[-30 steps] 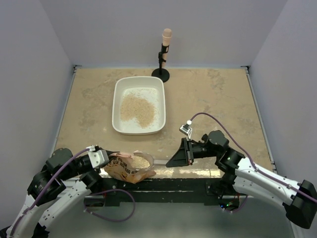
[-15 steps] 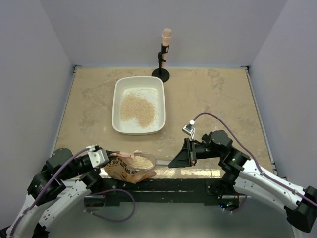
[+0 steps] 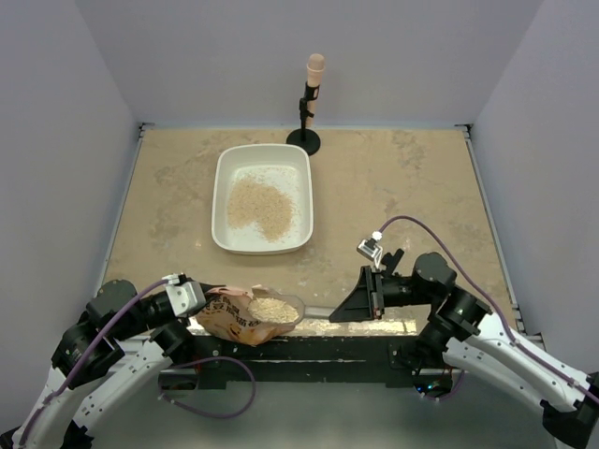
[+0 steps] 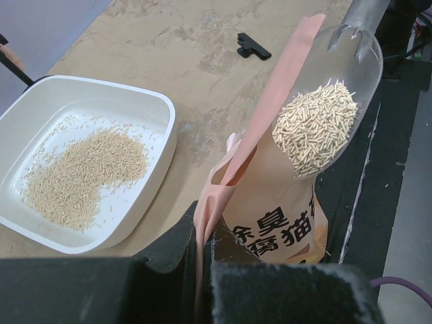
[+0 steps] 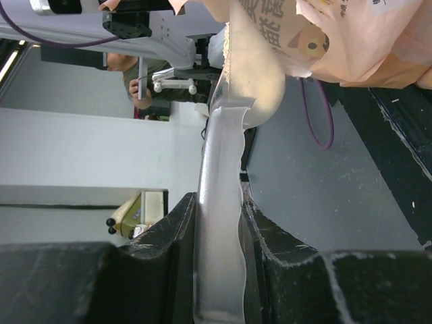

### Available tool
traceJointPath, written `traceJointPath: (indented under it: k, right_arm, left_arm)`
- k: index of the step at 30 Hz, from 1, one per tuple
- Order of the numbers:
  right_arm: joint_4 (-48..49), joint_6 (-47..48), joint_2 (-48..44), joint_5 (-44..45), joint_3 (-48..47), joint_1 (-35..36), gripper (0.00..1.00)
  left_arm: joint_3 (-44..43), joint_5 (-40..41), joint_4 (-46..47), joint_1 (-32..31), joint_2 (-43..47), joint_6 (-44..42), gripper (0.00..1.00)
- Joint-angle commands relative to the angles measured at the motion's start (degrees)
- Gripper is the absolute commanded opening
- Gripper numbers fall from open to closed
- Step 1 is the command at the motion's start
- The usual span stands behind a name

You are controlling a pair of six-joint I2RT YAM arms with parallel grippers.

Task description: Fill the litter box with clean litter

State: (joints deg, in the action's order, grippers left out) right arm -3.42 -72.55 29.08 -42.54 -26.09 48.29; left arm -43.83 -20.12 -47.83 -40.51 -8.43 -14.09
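A scooping step is judged to be in hand. A clear plastic scoop, heaped with pale litter pellets, is held at the mouth of the crinkly orange-pink bag. This is at the near edge of the mottled beige worktop, towards its left corner. The scoop's translucent handle is clamped between the partly closed right fingers. The bag's upper edge is pinched by the left fingers, which are shut almost completely on it.

The white shallow rectangular plastic litter box lies well apart from both, towards the far edge and left of the middle. Only part of its floor is covered by a loose pile of beige-tan clean litter. Next, the loaded scoop would need to be carried level across to the box, brought over its rim and tipped there, with the bag held steady.
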Motion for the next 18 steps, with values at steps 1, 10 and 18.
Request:
traceJointPath:
  k: [1,10,18]
  right_arm:
    - [-2.46,-0.48,-3.41,1.58,-2.83,-0.04,0.0]
    - [-9.93,0.39,-6.05,7.73,-7.21,-0.04,0.0]
    - [-13.28,0.05,-5.79,17.75,-11.62,-0.13,0.0]
  left_arm:
    - [-3.54,-0.18,14.7,0.26,1.13,0.64,0.0]
    - [-3.28,-0.18,14.88,0.17,1.31,0.47,0.0]
    - [-3.8,-2.03,14.26,0.17,0.87,-0.24,0.0]
